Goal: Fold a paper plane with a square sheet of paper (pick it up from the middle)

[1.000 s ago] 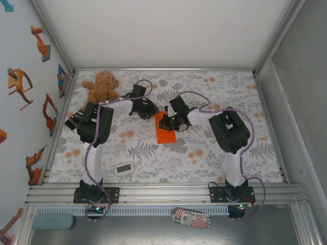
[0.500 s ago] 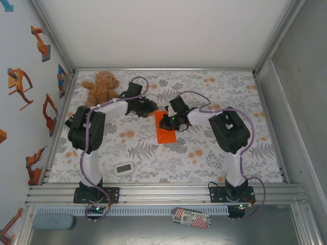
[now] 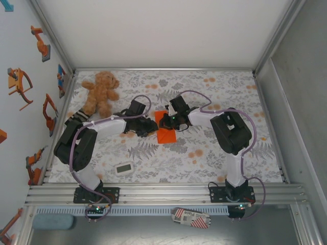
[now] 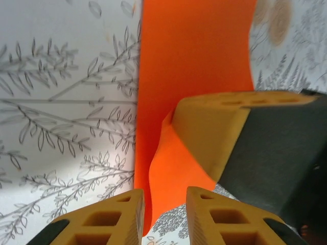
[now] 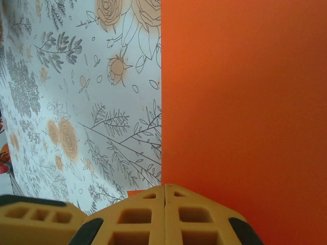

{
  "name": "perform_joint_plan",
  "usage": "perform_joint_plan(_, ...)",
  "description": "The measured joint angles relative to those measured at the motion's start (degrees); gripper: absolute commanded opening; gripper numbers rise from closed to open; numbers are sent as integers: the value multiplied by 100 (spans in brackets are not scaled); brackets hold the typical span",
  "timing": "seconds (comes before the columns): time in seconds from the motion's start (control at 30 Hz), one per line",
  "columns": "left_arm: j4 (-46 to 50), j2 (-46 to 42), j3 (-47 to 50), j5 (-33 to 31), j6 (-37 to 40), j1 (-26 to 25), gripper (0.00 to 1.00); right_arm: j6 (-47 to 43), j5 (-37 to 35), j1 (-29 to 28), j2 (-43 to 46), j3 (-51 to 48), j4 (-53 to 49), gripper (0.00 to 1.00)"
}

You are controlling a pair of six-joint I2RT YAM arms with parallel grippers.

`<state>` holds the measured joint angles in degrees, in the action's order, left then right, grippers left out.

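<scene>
Paper (image 3: 166, 136), thin bright orange, folded to a narrow rectangle, lies near the middle of the flowered table (image 3: 219, 87). Left wrist view: its edge curls up between the slightly parted left gripper (image 4: 164, 199); right wrist view: flat, smooth surface under the closed right gripper (image 5: 164, 190)

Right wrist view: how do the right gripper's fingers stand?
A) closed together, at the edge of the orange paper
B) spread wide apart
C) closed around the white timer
A: the fingers of the right gripper meet with no gap, beside the flat orange paper.
</scene>
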<state>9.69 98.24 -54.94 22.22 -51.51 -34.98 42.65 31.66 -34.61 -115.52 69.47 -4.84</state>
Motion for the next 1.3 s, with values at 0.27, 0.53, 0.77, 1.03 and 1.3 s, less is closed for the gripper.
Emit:
perform_joint_plan(0.27,-188,101,55,17,-103,-66,23,20,0,0,0,0,-2,4)
perform_joint_plan(0.53,-289,382,55,81,-138,-68,23,42,-2,0,0,0,-2,3)
perform_joint_plan(0.77,-387,409,52,142,-162,-68,19,44,-2,0,0,0,2,3)
perform_joint_plan(1.03,-396,511,-37,125,-127,-66,9,44,-22,2,20,0,0,4)
perform_joint_plan(1.3,-302,584,-164,22,26,-55,7,-44,-354,55,409,-81,-162,13)
